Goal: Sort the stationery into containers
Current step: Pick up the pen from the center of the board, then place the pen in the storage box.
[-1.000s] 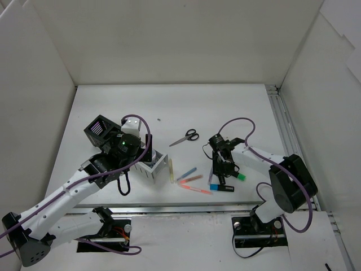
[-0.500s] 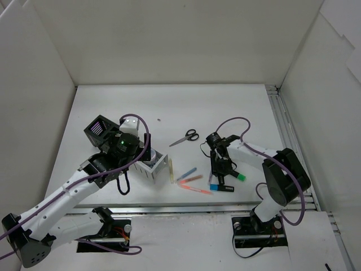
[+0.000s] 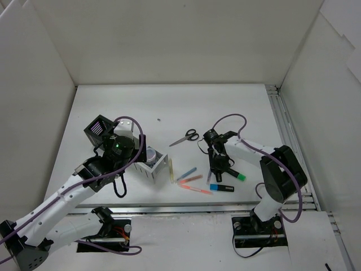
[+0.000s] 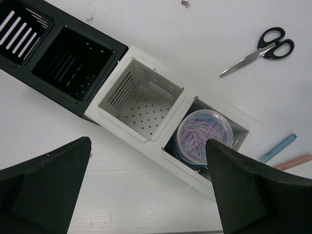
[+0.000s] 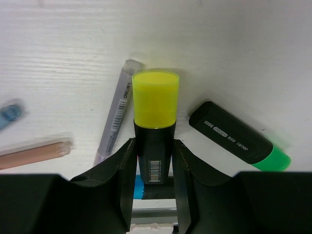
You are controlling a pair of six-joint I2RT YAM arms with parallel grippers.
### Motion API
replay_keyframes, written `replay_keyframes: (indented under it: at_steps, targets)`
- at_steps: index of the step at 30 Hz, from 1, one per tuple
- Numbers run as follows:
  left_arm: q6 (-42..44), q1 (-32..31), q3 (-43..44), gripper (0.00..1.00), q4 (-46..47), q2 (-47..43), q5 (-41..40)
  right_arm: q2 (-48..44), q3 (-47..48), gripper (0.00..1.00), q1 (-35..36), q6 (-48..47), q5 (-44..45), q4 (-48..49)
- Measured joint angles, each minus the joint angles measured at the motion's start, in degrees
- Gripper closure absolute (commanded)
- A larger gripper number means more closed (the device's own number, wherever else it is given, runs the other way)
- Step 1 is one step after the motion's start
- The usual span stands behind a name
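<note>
Highlighter [image 5: 155, 105], chunky with smooth yellow cap, pinched by right pincer [image 5: 153, 145].

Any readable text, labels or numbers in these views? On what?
"deli": along the barrel of the grey pen, slightly blurred.
On the green highlighter: a line of white print on the black body, too small to read.
On the yellow highlighter: a barcode sticker, digits too small to read.
No text seen on the scissors, the jar of paper clips or the organiser boxes.
</note>
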Motion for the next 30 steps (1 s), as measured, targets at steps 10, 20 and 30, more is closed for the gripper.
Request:
replay_keyframes:
  at_steps: [10,20,30]
  targets:
    - [-3.5,2.6,0.0,0.01,-1.9,-1.1,-1.3,-10.0,12.0,1.00,3.0,-5.4,4.1,6.6]
    - [-13.5,13.1,-0.5,0.00,-8.8,-7.7,-2.1,-10.4,16.2,1.00,10.8,-16.4,-8.3,35.3]
    - [-20.8,19.2,-1.0,0.01,-14.3,-8.6,-1.3,5.9,18.7,0.98,17.4,-19.0,-23.5,62.3]
